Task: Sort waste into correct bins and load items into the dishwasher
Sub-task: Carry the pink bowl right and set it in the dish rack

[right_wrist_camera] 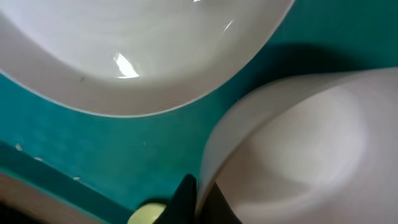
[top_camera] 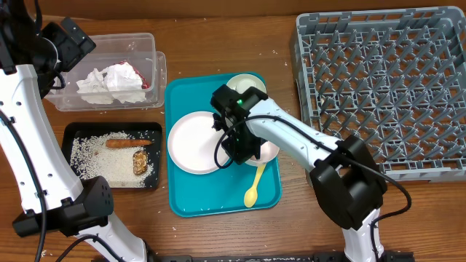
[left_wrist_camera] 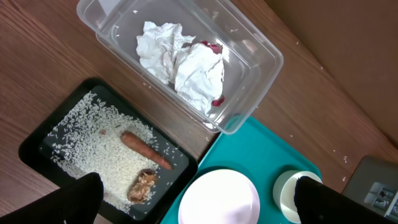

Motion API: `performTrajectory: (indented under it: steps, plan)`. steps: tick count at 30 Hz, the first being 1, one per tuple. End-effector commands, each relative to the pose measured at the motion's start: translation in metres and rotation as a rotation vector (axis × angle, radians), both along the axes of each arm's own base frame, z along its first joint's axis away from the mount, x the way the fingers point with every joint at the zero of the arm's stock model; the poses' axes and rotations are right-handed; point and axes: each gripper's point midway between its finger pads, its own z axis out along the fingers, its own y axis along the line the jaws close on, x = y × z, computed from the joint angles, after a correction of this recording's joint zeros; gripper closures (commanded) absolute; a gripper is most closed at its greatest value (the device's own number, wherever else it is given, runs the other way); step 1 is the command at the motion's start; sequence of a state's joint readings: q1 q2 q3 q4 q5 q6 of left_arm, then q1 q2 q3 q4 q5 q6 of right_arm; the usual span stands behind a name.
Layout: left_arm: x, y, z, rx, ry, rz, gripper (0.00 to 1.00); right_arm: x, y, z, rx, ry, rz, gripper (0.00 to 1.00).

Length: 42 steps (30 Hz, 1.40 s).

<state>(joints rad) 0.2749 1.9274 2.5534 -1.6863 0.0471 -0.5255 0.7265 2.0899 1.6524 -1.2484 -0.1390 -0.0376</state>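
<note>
My right gripper (top_camera: 244,145) (right_wrist_camera: 198,199) is shut on the rim of a whitish bowl (top_camera: 268,151) (right_wrist_camera: 298,143) on the teal tray. The pale round plate (top_camera: 193,142) (right_wrist_camera: 143,50) lies just left of it. The yellow spoon (top_camera: 254,191) (right_wrist_camera: 146,214) lies below. A small white cup or bowl (top_camera: 244,86) (left_wrist_camera: 287,190) stands at the tray's back. My left gripper (top_camera: 69,40) (left_wrist_camera: 199,202) is open and empty, high over the clear tub (top_camera: 149,44), which holds the napkin (left_wrist_camera: 180,62) and red wrapper (left_wrist_camera: 214,48). The black tray (top_camera: 69,145) holds rice crumbs (top_camera: 98,156), the carrot stick (left_wrist_camera: 146,149) and the brown chunk (left_wrist_camera: 144,185).
The grey dish rack (top_camera: 386,87) stands at the right, with no dishes in it. The teal tray (top_camera: 218,204) sits mid-table between the bins and the rack. A few crumbs lie on the wooden table.
</note>
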Motion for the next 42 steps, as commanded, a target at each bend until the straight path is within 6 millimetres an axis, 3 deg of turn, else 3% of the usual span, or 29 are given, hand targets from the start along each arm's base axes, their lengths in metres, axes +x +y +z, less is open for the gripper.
performTrajectory:
  steps: [1,8,11,15,20,25,30,31,34,38,42]
  plan:
    - [0.001,0.000,-0.001,0.005,0.004,0.011,0.00,-0.002,0.026,0.038,0.132,0.039,-0.014,0.96]
    - [0.001,0.000,-0.001,0.005,0.004,0.011,0.00,0.010,0.032,0.126,0.242,-0.086,-0.012,0.96]
    - [0.001,0.000,-0.001,0.005,0.004,0.011,0.00,0.023,0.022,0.173,0.316,-0.174,-0.068,0.96]
    - [0.001,0.000,-0.001,0.005,0.004,0.011,0.00,0.053,-0.021,0.223,0.389,-0.300,-0.197,0.96]
    - [0.001,0.000,-0.001,0.005,0.004,0.011,0.00,0.108,-0.115,0.261,0.478,-0.426,-0.464,0.96]
    - [0.001,0.000,-0.001,0.005,0.004,0.011,0.00,0.151,-0.209,0.274,0.635,-0.500,-0.583,0.96]
    - [0.001,0.000,-0.001,0.005,0.004,0.011,0.00,0.174,-0.263,0.294,0.928,-0.572,-0.525,0.96]
    - [0.001,0.000,-0.001,0.005,0.004,0.011,0.00,0.185,-0.286,0.296,1.019,-0.597,-0.522,0.96]
    - [0.001,0.000,-0.001,0.005,0.004,0.011,0.00,0.201,-0.308,0.288,1.128,-0.614,-0.503,0.96]
    - [0.001,0.000,-0.001,0.005,0.004,0.011,0.00,0.225,-0.324,0.271,1.266,-0.628,-0.427,0.96]
    - [0.001,0.000,-0.001,0.005,0.004,0.011,0.00,0.260,-0.346,0.235,1.298,-0.587,-0.510,0.96]
